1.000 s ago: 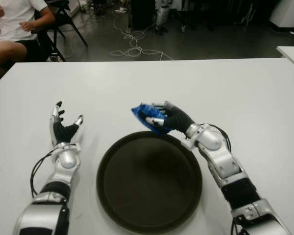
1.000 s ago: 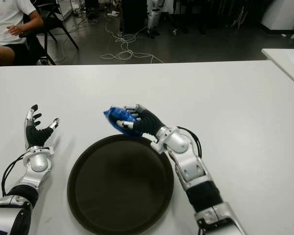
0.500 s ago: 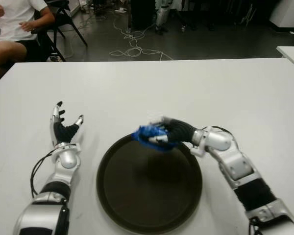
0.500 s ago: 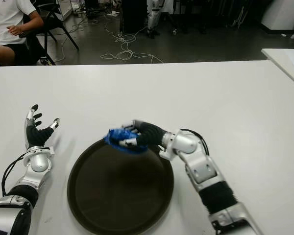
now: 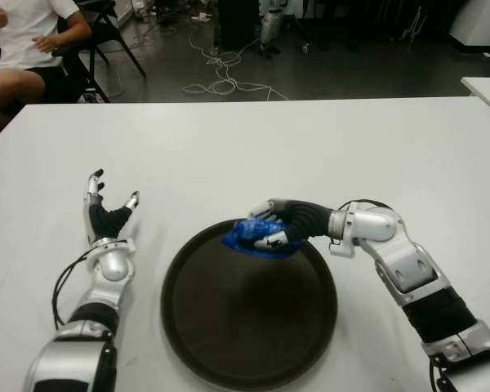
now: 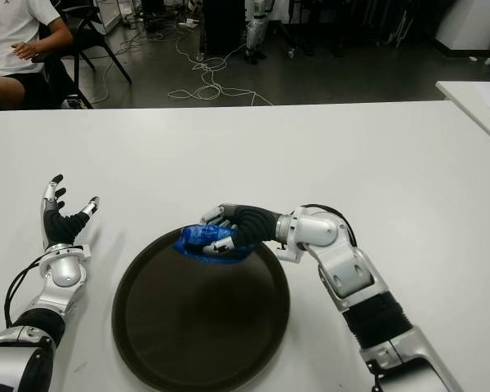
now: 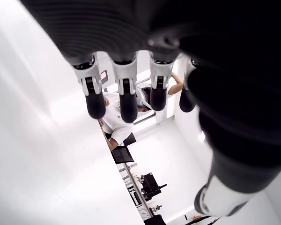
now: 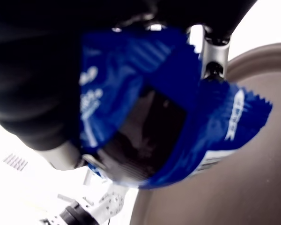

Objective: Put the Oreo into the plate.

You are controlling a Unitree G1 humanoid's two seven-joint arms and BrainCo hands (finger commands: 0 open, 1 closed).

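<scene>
Oreo [image 5: 257, 238], crinkly blue foil, clamped in right robot hand [image 5: 279, 226] over round dark plate [image 5: 249, 359]'s far rim.

No legible text; white lettering on the blue Oreo wrapper [image 8: 215, 117] unreadable

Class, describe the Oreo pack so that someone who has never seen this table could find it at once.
Start at the white table and find the big dark round plate near its front edge. Over the plate's far rim, the right hand grips the Oreo pack in its fingers. It is the only blue thing there, a crinkled wrapper with white print.
</scene>
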